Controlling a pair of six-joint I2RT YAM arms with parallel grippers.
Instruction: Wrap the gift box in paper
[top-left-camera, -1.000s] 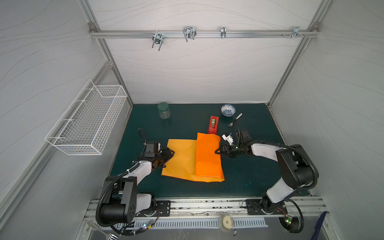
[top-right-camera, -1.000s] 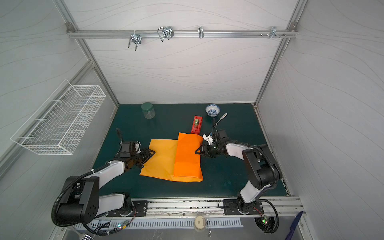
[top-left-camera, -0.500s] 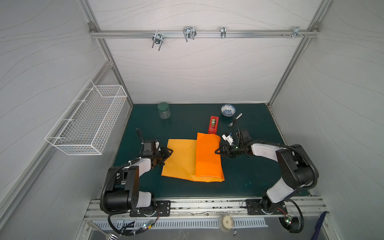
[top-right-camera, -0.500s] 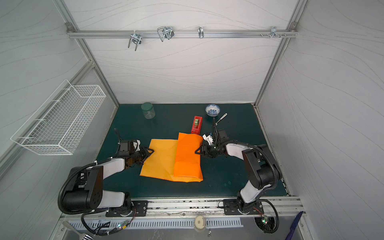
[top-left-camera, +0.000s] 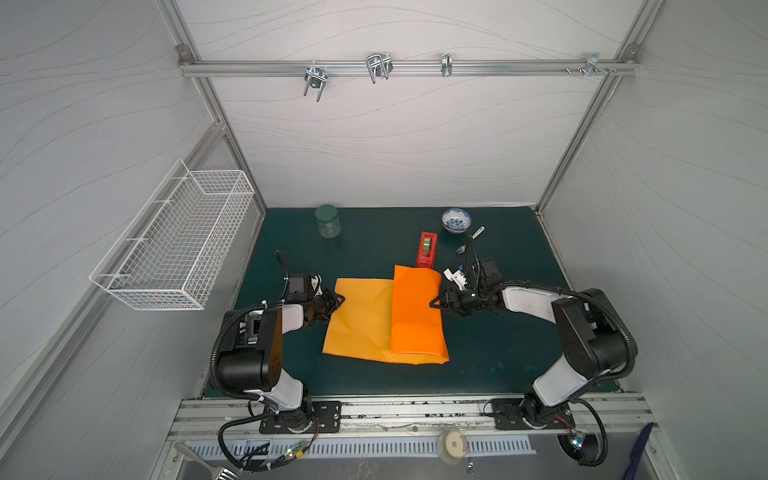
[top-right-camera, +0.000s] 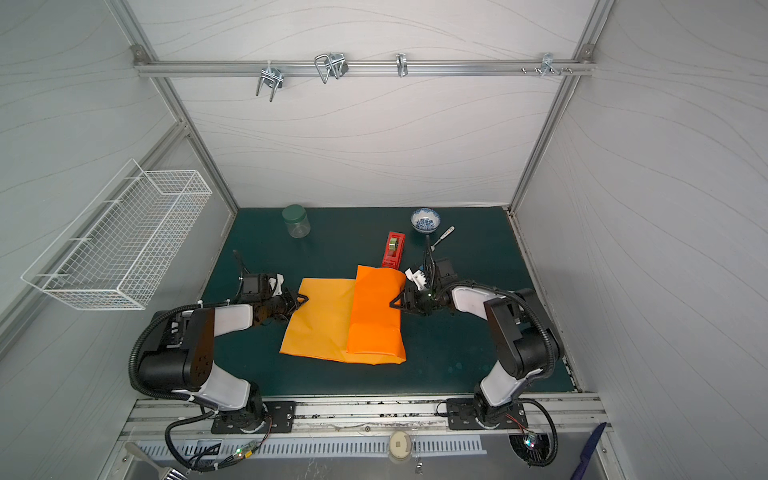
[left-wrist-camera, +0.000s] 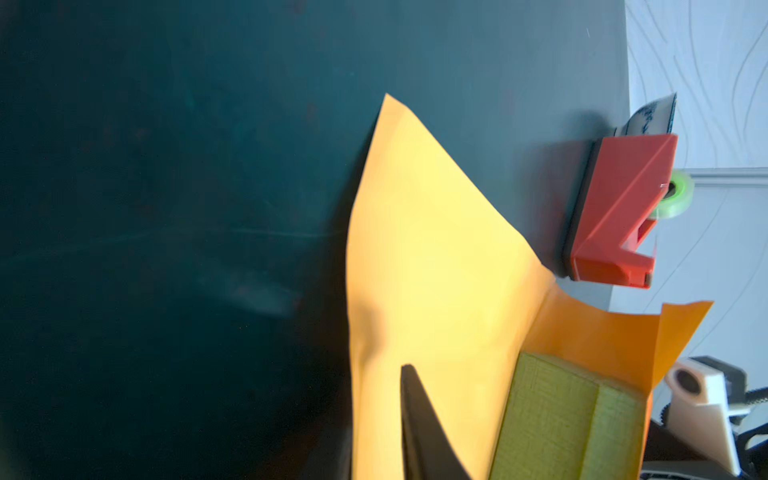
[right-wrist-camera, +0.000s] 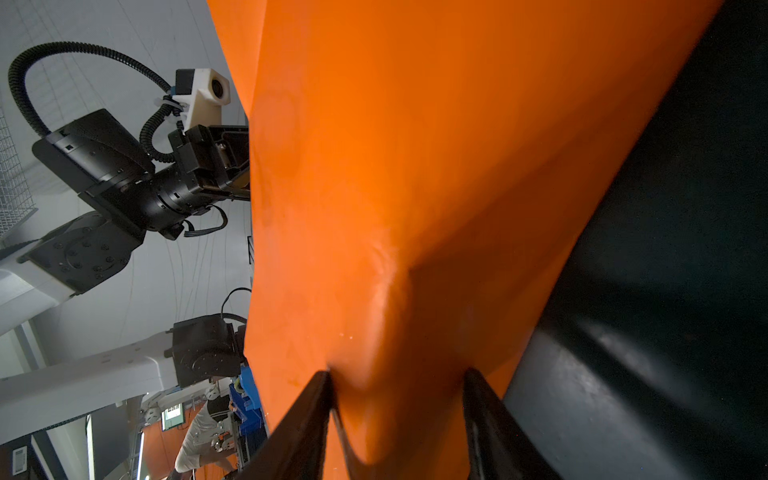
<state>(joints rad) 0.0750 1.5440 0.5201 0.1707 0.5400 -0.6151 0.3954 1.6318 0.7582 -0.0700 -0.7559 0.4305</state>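
In both top views the paper (top-left-camera: 361, 324) lies mid-frame, left gripper (top-left-camera: 337, 300) at its left edge — grip unclear; the left wrist view shows the box (left-wrist-camera: 548, 424) lower right under the paper's fold, the right wrist view the right gripper (right-wrist-camera: 398, 371) pinching the paper over it — likely to hold that fold.

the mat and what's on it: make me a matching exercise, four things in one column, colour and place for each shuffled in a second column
Things
1. jar
2. bowl
3. tape dispenser
4. gift box

Colour and place
a. red, just behind the far edge of the paper
b. olive green, partly under the folded-over flap
c. blue and white, back right of the mat
d. clear with a dark green lid, back left

Pairs: 1-d, 2-c, 3-a, 4-b
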